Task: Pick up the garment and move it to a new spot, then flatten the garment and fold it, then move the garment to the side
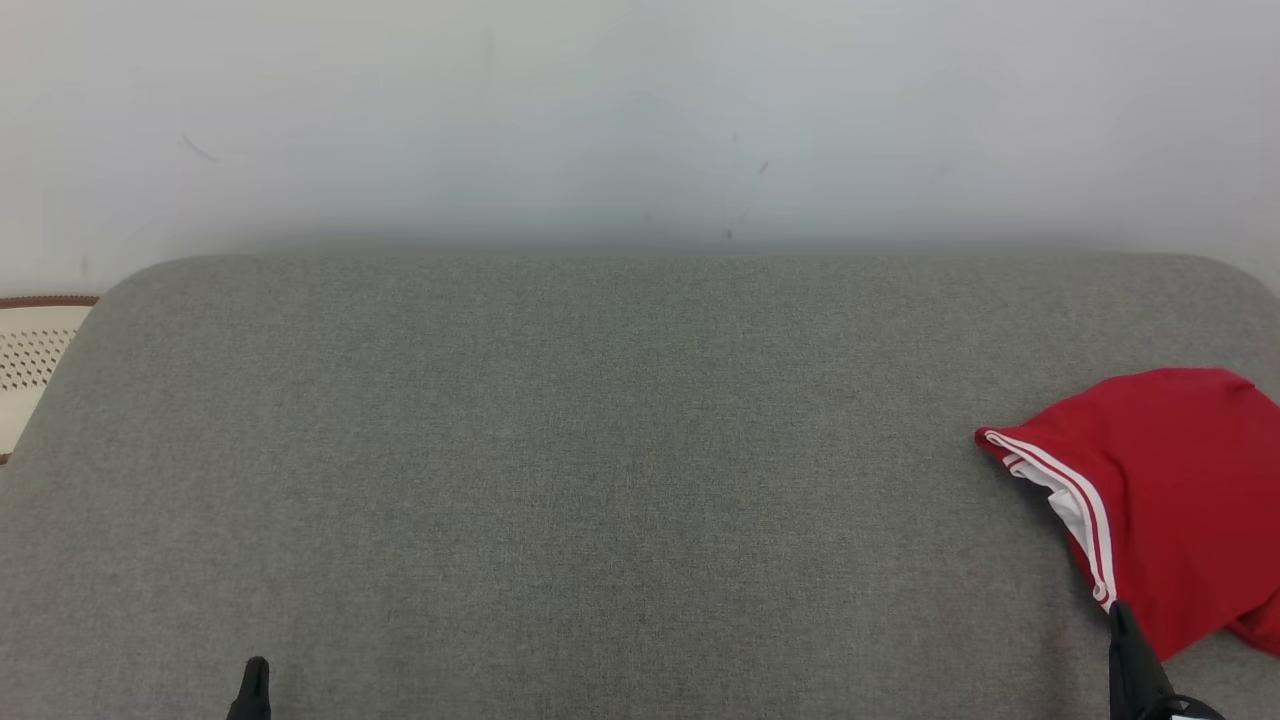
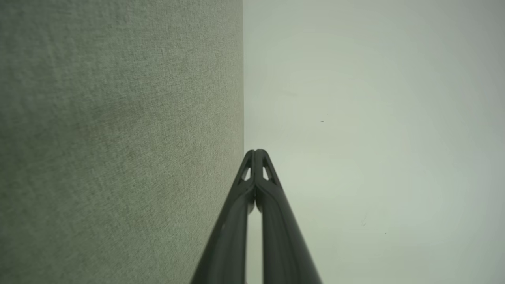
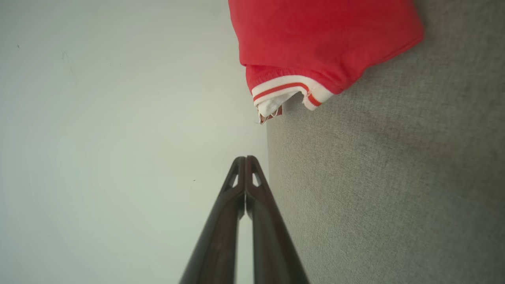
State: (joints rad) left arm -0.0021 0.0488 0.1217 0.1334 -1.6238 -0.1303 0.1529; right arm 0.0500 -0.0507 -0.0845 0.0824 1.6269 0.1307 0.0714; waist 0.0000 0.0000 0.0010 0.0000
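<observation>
At the bottom left of the head view, the left gripper [image 1: 253,682] shows as one dark tip over the grey cushion [image 1: 600,470]. In the left wrist view its two fingers are pressed together to a point, with nothing between them.

At the bottom right, the right gripper [image 1: 1120,630] is closed the same way and empty. Its tip sits right at the lower edge of the garment [image 1: 1180,490]. In the right wrist view a gap separates the tips from the cloth, so they are apart.

The garment lies bunched at the right edge of the frame and is partly cut off by it. It is red cloth with a white band carrying a thin red stripe, and white lining shows at the opening. A scrap at that opening is too small to read.

At the left edge, past the cushion's rounded corner, sits a cream perforated thing [image 1: 30,360] with a brown rim. Farthest back is a pale wall [image 1: 640,120] with a few faint scuffs.
</observation>
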